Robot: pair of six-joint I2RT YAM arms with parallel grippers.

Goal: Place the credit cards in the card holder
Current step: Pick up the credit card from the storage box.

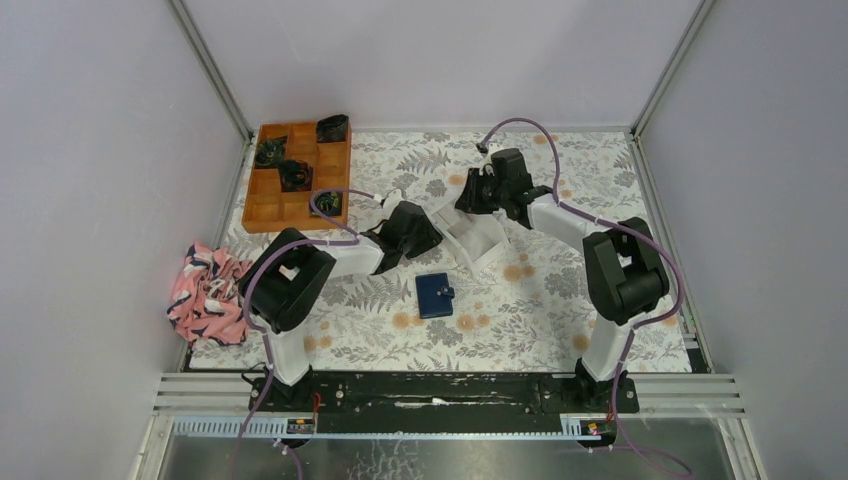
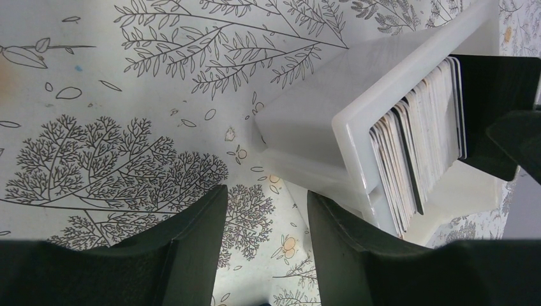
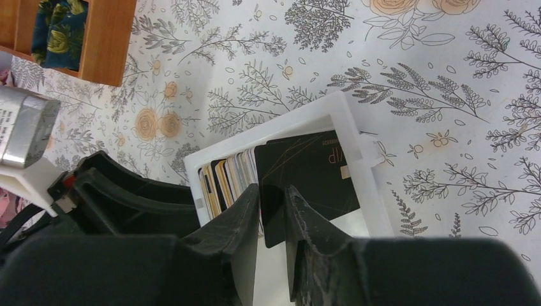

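A: Any writing to read?
B: On the dark card (image 3: pixel 306 172): pale slanted letters, seemingly "VIP", upside down in the right wrist view, plus thin gold lines and a small pale patch. Fine print on a silver sticker (image 3: pixel 22 124) at the left edge of that view, too small to read.
A: And the rest of the credit cards (image 2: pixel 415 146)?
B: Standing on edge, packed side by side in the white box (image 2: pixel 306 121), mostly pale, a few dark or yellowish. Dark card at the end of the row, tilted away from the others.
A: And the right gripper (image 3: pixel 272 191)?
B: Down at the box, fingers (image 3: pixel 245 217) drawn narrow, one on each side of the dark card's edge. Cannot tell whether actually pinching.
A: The left gripper (image 2: pixel 265 197)?
B: Moderately wide, nothing in the gap, hanging over bare cloth just beside the box.
A: The card holder (image 1: pixel 435 295)?
B: Folded shut, navy, flat on the cloth nearer the arm bases than the box, between the two arms, touched by neither.
A: Surface?
B: Tablecloth (image 1: pixel 520 330) printed with grey ferns, trees and orange roses. Orange wooden tray (image 1: pixel 262 208) at the far left corner, dark patterned things in some compartments; pink patterned cloth (image 1: pixel 205 290) bunched at the left edge.
A: Room?
B: Plain pale lilac-grey walls (image 1: pixel 100 150) on three sides, metal posts (image 1: pixel 210 65) in the corners, purple cables (image 1: pixel 520 122) looping along both arms
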